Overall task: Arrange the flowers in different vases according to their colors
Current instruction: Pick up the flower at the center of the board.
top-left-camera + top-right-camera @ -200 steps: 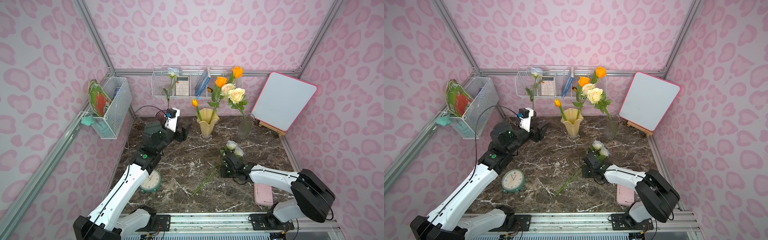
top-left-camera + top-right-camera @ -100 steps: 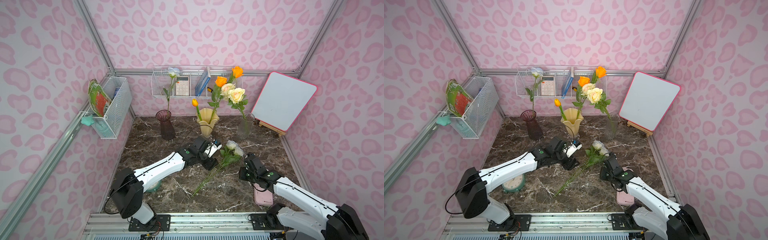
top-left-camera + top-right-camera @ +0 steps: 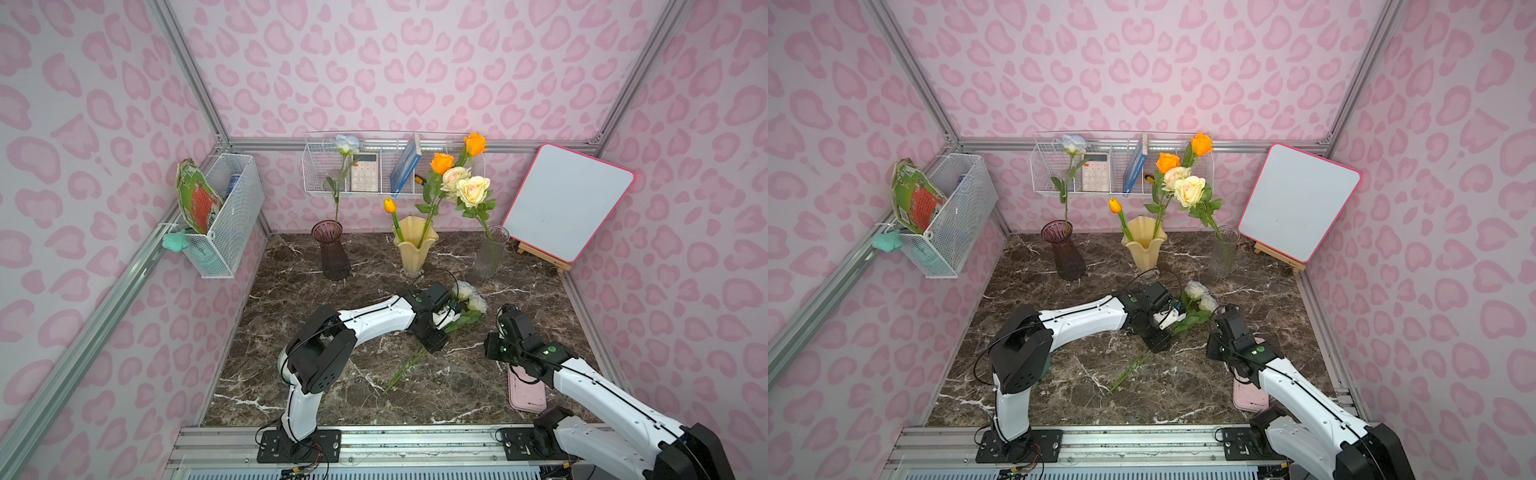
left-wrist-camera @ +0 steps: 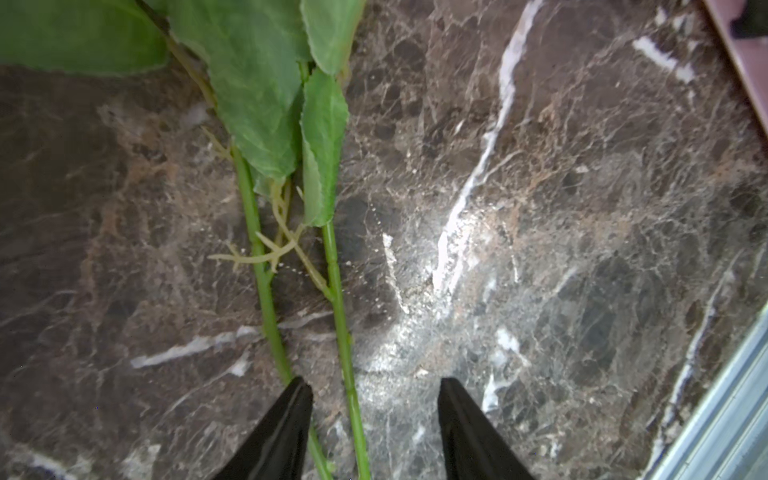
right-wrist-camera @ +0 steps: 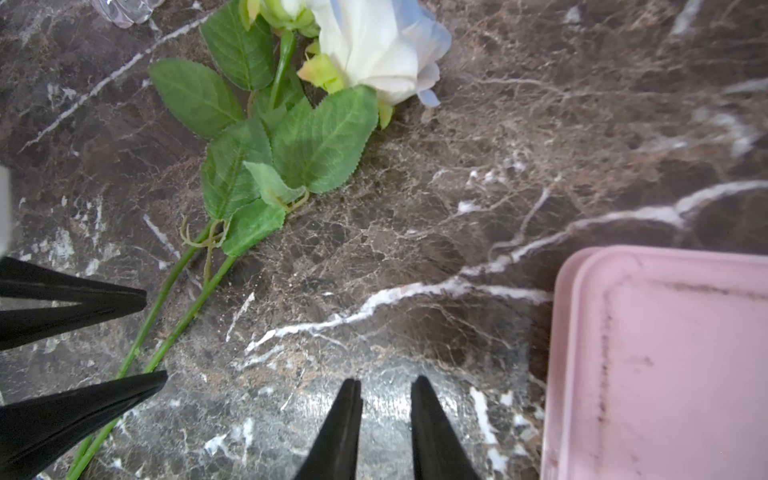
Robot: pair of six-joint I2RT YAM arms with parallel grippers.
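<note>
Two white-bluish roses (image 3: 465, 291) (image 3: 1207, 302) (image 5: 374, 45) lie on the marble, their stems (image 4: 338, 291) running toward the front. My left gripper (image 3: 434, 343) (image 4: 374, 386) is open and low over them, one stem between its fingers, the other at a fingertip. My right gripper (image 3: 492, 351) (image 5: 386, 384) stands slightly open and empty beside the flowers. The purple vase (image 3: 334, 253) holds one white-bluish rose (image 3: 347, 143). The yellow vase (image 3: 413, 249) holds orange roses (image 3: 441, 163) and a tulip (image 3: 389, 205). Cream roses (image 3: 473, 191) stand in the clear vase (image 3: 490, 253).
A pink tray (image 3: 528, 395) (image 5: 665, 365) lies by my right arm. A whiteboard on an easel (image 3: 569, 203) leans at the back right. White wire baskets hang on the left wall (image 3: 224, 216) and back wall (image 3: 374, 174).
My left arm swung from the purple vase over to the stems on the table and its jaws narrowed. My right arm drew back from the flowers toward the pink tray.
</note>
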